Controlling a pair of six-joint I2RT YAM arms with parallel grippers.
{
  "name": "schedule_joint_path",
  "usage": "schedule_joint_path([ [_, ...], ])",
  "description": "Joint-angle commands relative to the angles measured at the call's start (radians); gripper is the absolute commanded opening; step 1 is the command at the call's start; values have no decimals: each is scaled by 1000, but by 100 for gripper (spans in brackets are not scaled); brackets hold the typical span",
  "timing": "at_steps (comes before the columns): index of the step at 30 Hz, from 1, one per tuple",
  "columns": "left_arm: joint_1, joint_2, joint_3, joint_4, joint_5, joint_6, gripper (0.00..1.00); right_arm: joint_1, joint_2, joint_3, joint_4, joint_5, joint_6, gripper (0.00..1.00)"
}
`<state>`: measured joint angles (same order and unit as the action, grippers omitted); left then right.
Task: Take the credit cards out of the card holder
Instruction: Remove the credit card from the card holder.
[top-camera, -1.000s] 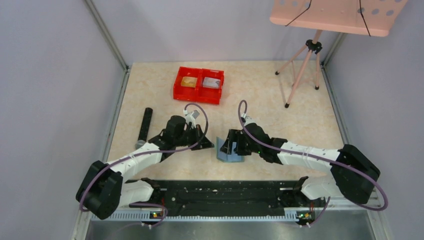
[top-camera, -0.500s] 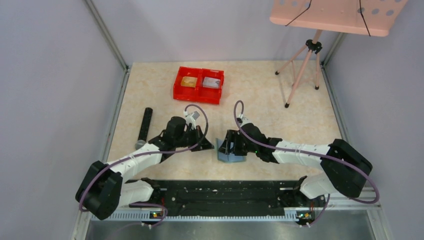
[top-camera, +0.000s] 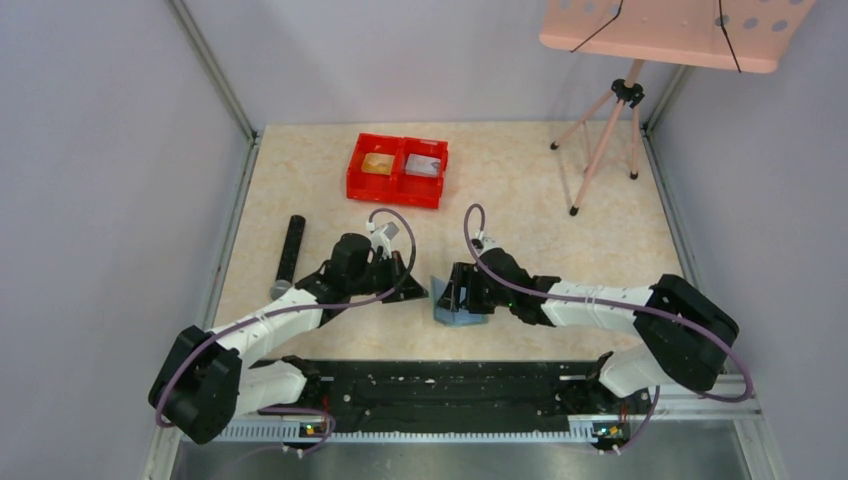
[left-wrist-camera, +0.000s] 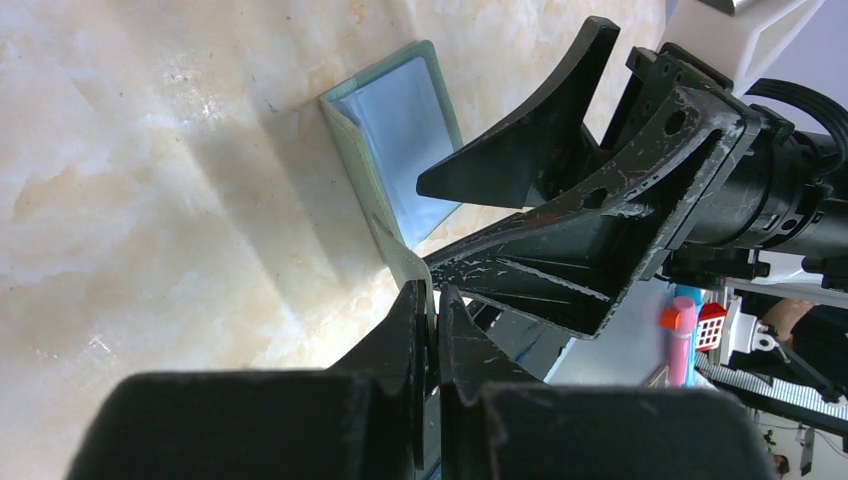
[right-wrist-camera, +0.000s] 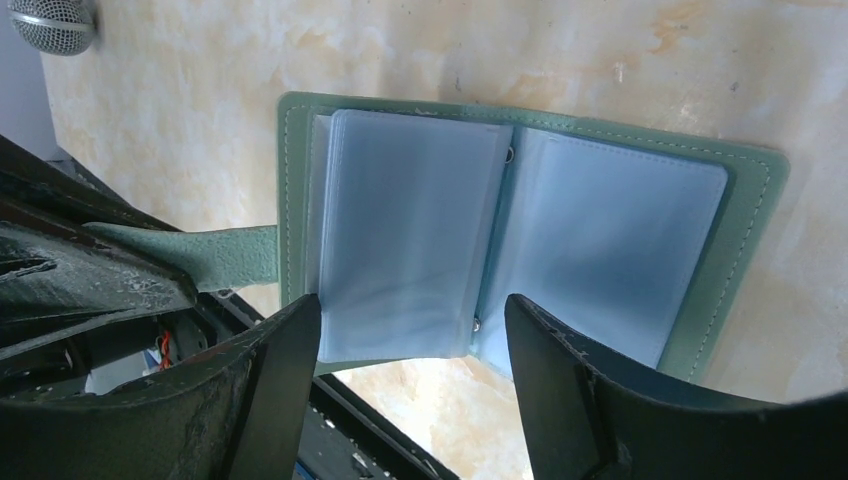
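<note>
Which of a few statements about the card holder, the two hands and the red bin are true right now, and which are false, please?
1. The card holder lies open on the table. True.
2. The left hand is shut on the holder's tab. True.
3. The right hand is shut on a card. False: its fingers are apart, on either side of the pale sleeves' near edge, holding nothing.
4. The red bin holds nothing. False: a gold-yellow card lies in its left compartment and a grey card in its right.
</note>
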<state>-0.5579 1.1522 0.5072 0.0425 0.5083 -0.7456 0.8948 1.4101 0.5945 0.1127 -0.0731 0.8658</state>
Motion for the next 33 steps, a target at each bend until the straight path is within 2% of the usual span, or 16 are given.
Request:
schedule_joint_path([
  [1,-5,-17,19,23,2,12,0,16,16,30,35,-1,-8,68],
  [6,-6,-14,21,22,1,14,0,18,29,34,29,2,-10,65],
  [16,-8,-10,32,-7,-23,32,0,19,13,50,-94,110,-35,60],
  [22,-8,-1,41,-108,-131,96,1,18,-49,43,-221,212,-44,60],
  [25,-7,5,43,-139,-165,114,3,19,-97,37,-261,248,-46,59],
  [29,-7,7,37,-147,-172,112,14,19,-139,47,-315,279,-52,60],
  [33,-7,-1,36,-151,-181,106,25,19,-180,59,-296,237,-60,62],
])
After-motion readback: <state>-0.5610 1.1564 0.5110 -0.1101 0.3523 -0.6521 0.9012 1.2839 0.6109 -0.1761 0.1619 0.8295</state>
